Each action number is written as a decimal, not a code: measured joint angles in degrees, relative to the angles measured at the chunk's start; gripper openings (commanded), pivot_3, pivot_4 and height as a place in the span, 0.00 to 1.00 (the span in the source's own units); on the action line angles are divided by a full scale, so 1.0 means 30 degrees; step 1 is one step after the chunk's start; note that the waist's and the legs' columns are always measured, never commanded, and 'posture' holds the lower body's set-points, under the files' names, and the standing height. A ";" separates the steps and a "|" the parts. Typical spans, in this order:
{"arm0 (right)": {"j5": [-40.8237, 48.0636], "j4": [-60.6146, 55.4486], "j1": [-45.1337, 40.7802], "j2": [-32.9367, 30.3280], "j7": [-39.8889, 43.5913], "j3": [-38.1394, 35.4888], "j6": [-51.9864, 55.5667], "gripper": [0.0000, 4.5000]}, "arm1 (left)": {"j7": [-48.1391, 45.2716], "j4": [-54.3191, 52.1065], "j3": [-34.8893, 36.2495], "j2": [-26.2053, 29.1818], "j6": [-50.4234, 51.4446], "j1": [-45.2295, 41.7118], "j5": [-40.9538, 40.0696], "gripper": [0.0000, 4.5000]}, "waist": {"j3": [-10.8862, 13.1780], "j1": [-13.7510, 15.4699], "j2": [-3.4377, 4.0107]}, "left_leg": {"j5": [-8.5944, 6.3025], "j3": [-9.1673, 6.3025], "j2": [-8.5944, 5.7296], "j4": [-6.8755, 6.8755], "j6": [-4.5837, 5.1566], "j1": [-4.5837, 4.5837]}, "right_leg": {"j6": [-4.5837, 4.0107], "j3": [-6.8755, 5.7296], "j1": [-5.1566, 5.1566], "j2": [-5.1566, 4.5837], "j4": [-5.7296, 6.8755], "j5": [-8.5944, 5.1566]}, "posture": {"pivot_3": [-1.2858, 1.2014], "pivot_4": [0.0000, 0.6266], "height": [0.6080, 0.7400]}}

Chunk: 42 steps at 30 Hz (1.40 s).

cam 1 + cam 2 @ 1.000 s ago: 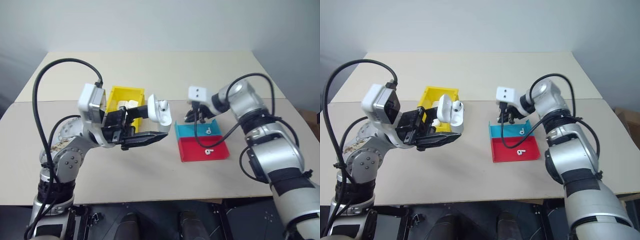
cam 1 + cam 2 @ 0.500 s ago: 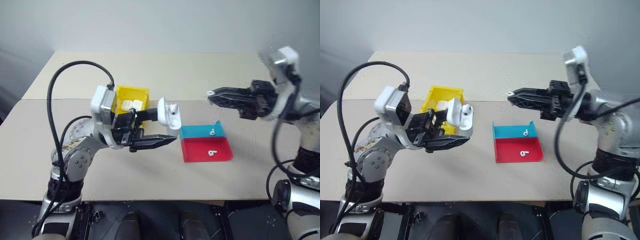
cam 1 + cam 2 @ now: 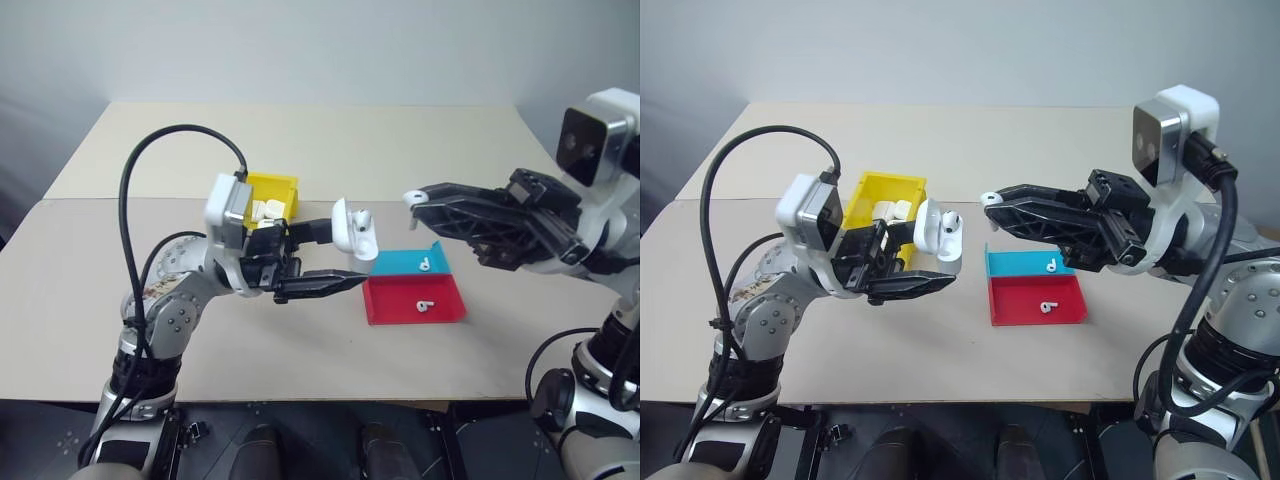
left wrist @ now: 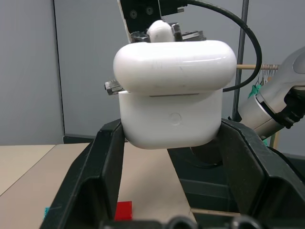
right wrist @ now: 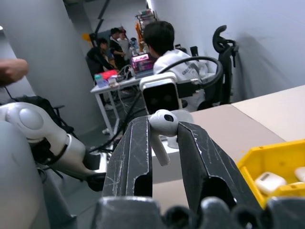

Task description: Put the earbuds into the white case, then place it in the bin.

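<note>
Pinching an earbud [image 5: 162,125], right gripper [image 5: 164,138] faces case [image 4: 171,95].

White case [image 3: 937,232] between left gripper [image 3: 932,262] fingers [image 3: 912,286]

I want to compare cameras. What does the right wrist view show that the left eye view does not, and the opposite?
Right wrist view only: people at a desk behind, and a close look at the tiny white stemmed earbud pinched by the right gripper.

Left eye view only: the flat teal-and-red tray holding two small white earbuds.

Both: the yellow plastic bin and the beige table.
</note>
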 measured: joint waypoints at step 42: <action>0.1020 -0.0025 0.1565 -0.1336 -0.1366 0.5088 -0.5448 0.14 | -0.0642 0.1486 -0.0249 -0.0725 -0.0128 -0.0862 0.1195 0.60 | 0.0000 -0.0029 0.0000 | 0.0000 -0.0003 0.0001 0.0002 0.0006 0.0003 | 0.0000 0.0002 -0.0009 0.0005 -0.0022 -0.0001 | 0.52 0.24 1.00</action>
